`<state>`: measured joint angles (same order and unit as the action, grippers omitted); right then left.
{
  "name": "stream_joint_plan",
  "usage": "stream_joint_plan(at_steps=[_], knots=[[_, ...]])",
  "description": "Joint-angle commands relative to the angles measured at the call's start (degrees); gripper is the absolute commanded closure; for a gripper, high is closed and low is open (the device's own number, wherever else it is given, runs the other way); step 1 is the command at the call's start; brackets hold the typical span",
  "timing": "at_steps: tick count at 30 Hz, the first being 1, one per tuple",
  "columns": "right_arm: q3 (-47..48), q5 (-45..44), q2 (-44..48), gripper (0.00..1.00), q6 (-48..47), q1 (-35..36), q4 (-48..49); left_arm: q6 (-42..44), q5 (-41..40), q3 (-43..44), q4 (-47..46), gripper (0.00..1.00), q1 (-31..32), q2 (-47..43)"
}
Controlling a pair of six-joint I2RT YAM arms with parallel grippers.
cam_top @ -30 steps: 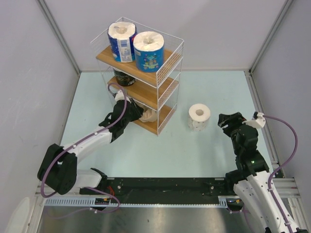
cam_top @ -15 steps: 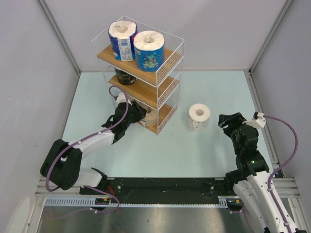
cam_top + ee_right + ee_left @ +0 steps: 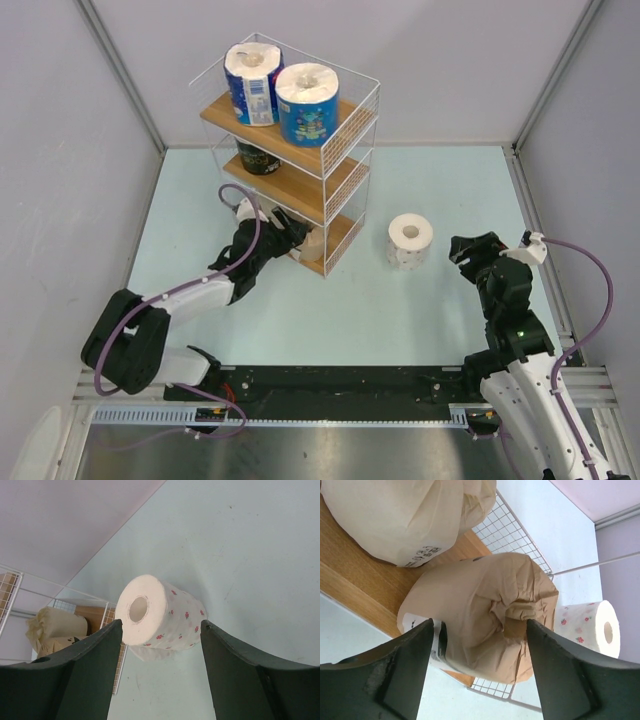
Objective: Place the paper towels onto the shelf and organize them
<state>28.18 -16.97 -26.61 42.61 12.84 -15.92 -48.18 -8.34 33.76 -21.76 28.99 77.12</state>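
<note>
The shelf (image 3: 335,125) stands at the back left. Two blue-wrapped paper towels (image 3: 250,85) (image 3: 307,105) stand on its top board, and a dark one (image 3: 258,160) sits on the middle board. My left gripper (image 3: 290,242) reaches into the bottom tier. In the left wrist view it (image 3: 479,625) is open, its jaws either side of a tan-brown roll (image 3: 480,615) resting on the bottom board (image 3: 350,575) next to a cream roll (image 3: 405,515). A white dotted roll (image 3: 410,240) stands on the table. My right gripper (image 3: 161,625) is open just short of that roll (image 3: 160,612).
Grey walls close in the pale blue table on the left, back and right. The shelf's white wire side (image 3: 515,535) rises just behind the tan-brown roll. Both arm bases sit on the black rail (image 3: 330,385) at the near edge.
My left gripper has opened and let go of the tan-brown roll on the bottom board, after pushing a little further into the shelf. The right arm has not moved.
</note>
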Motion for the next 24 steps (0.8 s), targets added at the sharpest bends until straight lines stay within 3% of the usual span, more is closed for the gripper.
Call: stream_joint_plan(at_steps=[1, 8, 12, 20, 24], knots=[[0.12, 0.97, 0.16, 0.31, -0.16, -0.36, 0.8, -1.91, 0.17, -1.24, -2.24, 0.16, 0.01, -4.95], [0.12, 1.68, -1.07, 0.31, -0.42, -0.36, 1.59, -2.79, -2.56, -4.84, 1.71, 0.05, -0.08, -15.67], [0.12, 2.03, -1.78, 0.31, -0.25, -0.54, 1.6, -3.67, -0.98, -8.17, 3.12, 0.07, -0.08, -19.9], [-0.32, 2.29, -1.86, 0.31, 0.1, -0.54, 1.86, -5.6, 3.85, -16.44, -3.72, 0.36, 1.76, -21.58], [-0.41, 2.29, -2.04, 0.31, 0.02, -0.62, 1.95, -6.31, 3.07, -18.9, -6.1, 0.44, 3.09, -21.14]])
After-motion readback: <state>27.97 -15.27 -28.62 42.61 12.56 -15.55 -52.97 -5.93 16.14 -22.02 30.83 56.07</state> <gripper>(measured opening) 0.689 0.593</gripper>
